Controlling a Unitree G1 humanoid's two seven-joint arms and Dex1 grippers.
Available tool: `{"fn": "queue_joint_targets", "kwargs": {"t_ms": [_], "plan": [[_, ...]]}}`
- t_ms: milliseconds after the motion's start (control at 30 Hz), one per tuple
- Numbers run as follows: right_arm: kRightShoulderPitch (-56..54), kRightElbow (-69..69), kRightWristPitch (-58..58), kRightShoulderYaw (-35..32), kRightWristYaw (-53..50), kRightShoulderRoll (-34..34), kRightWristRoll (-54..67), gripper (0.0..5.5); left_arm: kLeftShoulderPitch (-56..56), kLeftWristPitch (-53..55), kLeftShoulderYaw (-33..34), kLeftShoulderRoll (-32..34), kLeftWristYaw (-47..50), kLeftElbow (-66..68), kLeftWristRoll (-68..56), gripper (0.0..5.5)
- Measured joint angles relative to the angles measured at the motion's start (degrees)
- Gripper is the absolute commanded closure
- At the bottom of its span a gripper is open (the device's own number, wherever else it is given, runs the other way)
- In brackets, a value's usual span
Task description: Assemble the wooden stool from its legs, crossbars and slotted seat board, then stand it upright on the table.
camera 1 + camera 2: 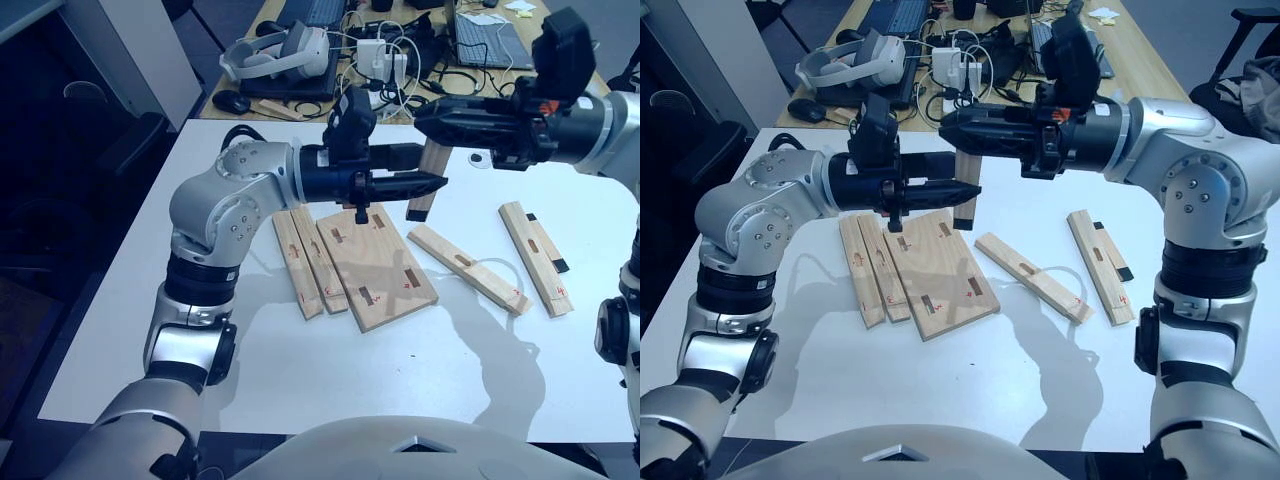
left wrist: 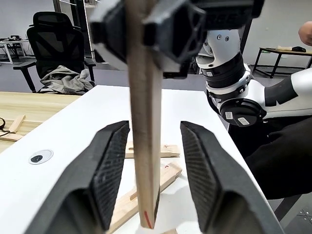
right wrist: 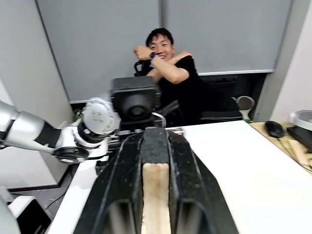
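Right pincer (image 1: 952, 136) tight around pale upright leg (image 1: 966, 186), dark foot downward; left pincer (image 2: 155, 129) agape astride it.

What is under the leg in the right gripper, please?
White table near the far corner of the seat board. The spot right below the leg is covered by its dark end, but the leg hangs clear of the table.

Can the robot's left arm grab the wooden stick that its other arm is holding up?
Probably yes. The left gripper is open, with its fingers on either side of the pale wooden leg that the right gripper holds upright. Nothing sits between them.
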Motion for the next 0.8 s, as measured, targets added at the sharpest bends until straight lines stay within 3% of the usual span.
{"fn": "queue_joint_targets", "kwargs": {"t_ms": [133,233,333,433,533,800], "plan": [[0.8,1.9,-3.5,-0.1,-0.2,-0.8,-3.8,5.1,3.5,-3.3,2.7,1.9,-0.8,0.7,1.1,2.54],[4.7,3.8,-9.4,-1.3,-1.6,-3.1,-9.3,5.1,4.6,-3.9,10.1,2.1,2.9,2.7,-1.0,2.12],[11.2,3.1,-13.6,-2.6,-3.6,-4.5,-12.9,5.1,4.4,-6.8,17.0,-3.3,15.3,5.9,-1.3,2.12],[23.5,2.9,-19.7,-1.7,-5.3,-4.1,-18.4,5.1,4.2,-13.1,22.8,-14.7,34.0,7.7,0.2,2.12],[30.9,2.0,-23.8,-1.6,-7.2,-1.7,-19.9,5.1,4.4,-17.7,22.2,-21.2,41.7,7.8,2.7,2.12],[35.1,5.0,-28.8,-4.2,-10.3,3.1,-19.9,5.1,6.0,-21.2,21.2,-23.3,46.1,7.7,5.9,2.12]]}}
